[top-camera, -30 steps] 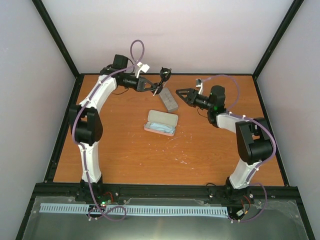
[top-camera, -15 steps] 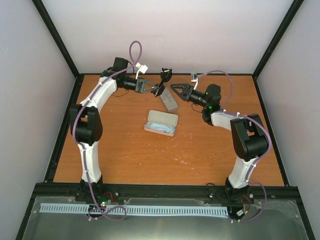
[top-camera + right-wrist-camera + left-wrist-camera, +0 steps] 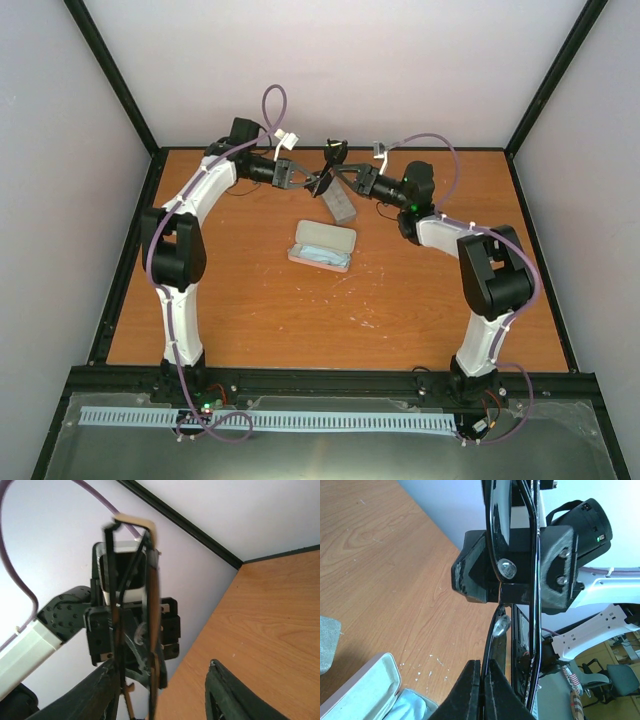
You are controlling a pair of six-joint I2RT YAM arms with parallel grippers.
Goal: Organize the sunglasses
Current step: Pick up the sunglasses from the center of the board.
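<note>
over the last second the right arm has swung in from the right side of the surface (image 3: 250, 300), and its right gripper (image 3: 345, 172) has now reached the sunglasses (image 3: 331, 155), which it was well apart from a moment ago. the sunglasses are up in the air above the far middle of the surface, standing roughly on edge, pinched at their lower part by the left gripper (image 3: 314, 180), which is clamped tight on the thin dark frame and has barely moved. the right gripper's fingers (image 3: 227, 695) are parted, though narrower than before, and from the right wrist view the frame sits in the gap between them, closer to one finger than the other; no firm contact shows yet. this looks like the start of a hand-over or a two-handed fold of the slim arms, a step needed before the pair can go into the open pink case (image 3: 322, 245) lying below with its light-blue cloth inside. the grey case (image 3: 341, 205) lies just beyond it, untouched. the task seems about midway, with the sunglasses lifted but not yet stowed.
</note>
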